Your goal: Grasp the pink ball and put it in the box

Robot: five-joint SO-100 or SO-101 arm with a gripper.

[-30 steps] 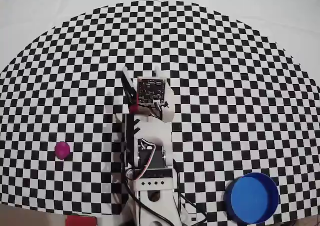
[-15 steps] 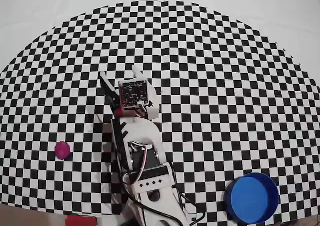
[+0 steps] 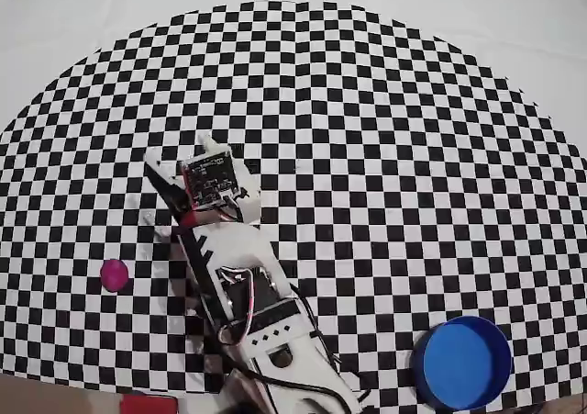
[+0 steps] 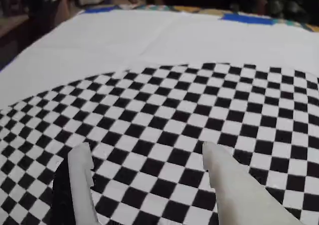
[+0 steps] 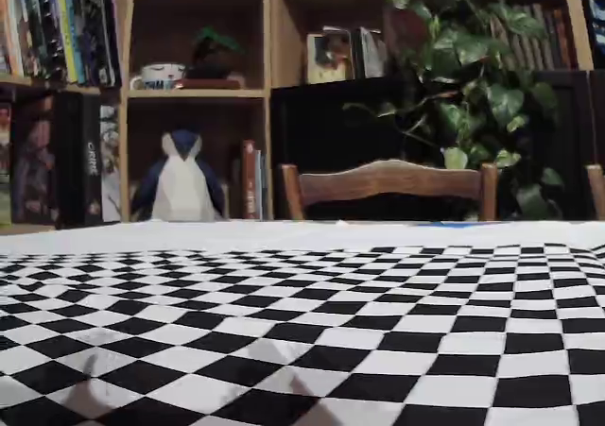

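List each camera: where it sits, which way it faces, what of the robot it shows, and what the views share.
Overhead view: above the table, looking straight down; shows the front part of the arm, the gripper, the pink ball and the box.
Wrist view: on the arm, looking forward past both fingers, jaws apart, nothing between.
Fixed view: low at table level, facing a chair and bookshelf; no robot visible.
Shared: all three see the checkered mat.

In the wrist view, the tool point(image 4: 144, 157) reaches up from the bottom edge with its two pale fingers point(image 4: 82, 185) spread apart and nothing between them. Beneath lies a black-and-white checkered mat point(image 4: 199, 115) with a curved far edge, on the white worktop point(image 4: 149, 35). Blue patches point(image 4: 241, 18) sit at the worktop's far edge.
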